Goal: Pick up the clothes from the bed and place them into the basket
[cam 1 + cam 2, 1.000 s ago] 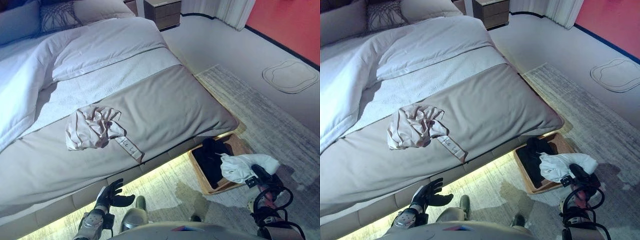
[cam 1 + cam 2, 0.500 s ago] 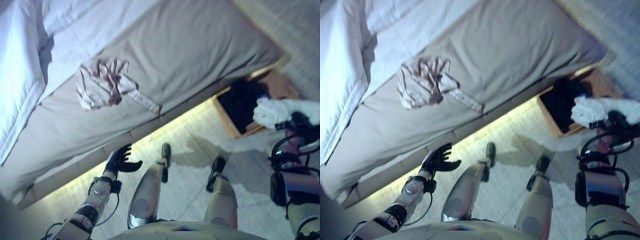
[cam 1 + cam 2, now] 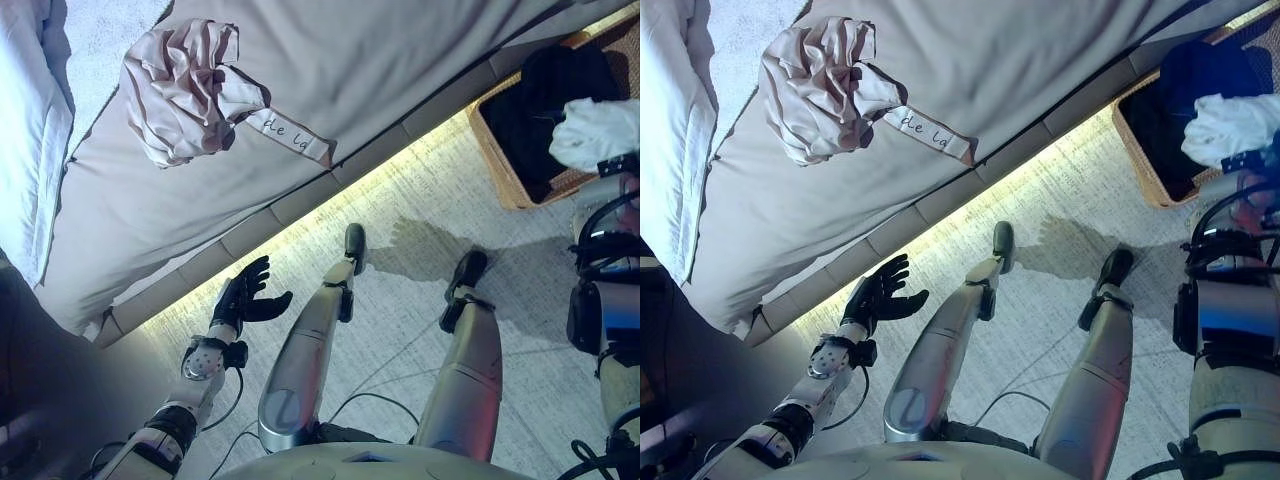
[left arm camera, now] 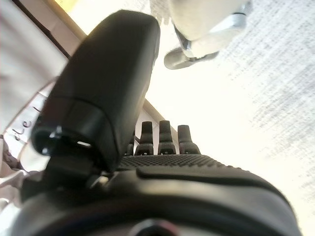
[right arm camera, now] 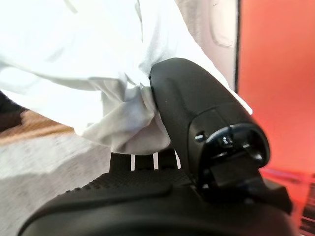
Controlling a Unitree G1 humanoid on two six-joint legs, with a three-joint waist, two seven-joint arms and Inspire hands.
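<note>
A crumpled beige garment [image 3: 180,88] with a lettered strip lies on the grey bed cover [image 3: 400,50]. My right hand [image 3: 1252,165] is shut on a white garment [image 3: 596,130] and holds it over the near edge of the wicker basket [image 3: 505,165], which has dark clothes [image 3: 545,105] in it. In the right wrist view the white cloth [image 5: 88,69] is pinched under the thumb [image 5: 206,108]. My left hand [image 3: 245,298] is open and empty, low over the floor beside the bed's base. It also shows in the left wrist view [image 4: 162,137].
The bed's lit base [image 3: 300,195] runs across in front of me. The basket stands on the pale carpet [image 3: 400,330] at the bed's corner. White bedding [image 3: 25,120] lies at the far left.
The camera has tilted down, so the bed and basket shifted up in the picture. My right hand still holds the white garment over the basket. My left hand stays open.
</note>
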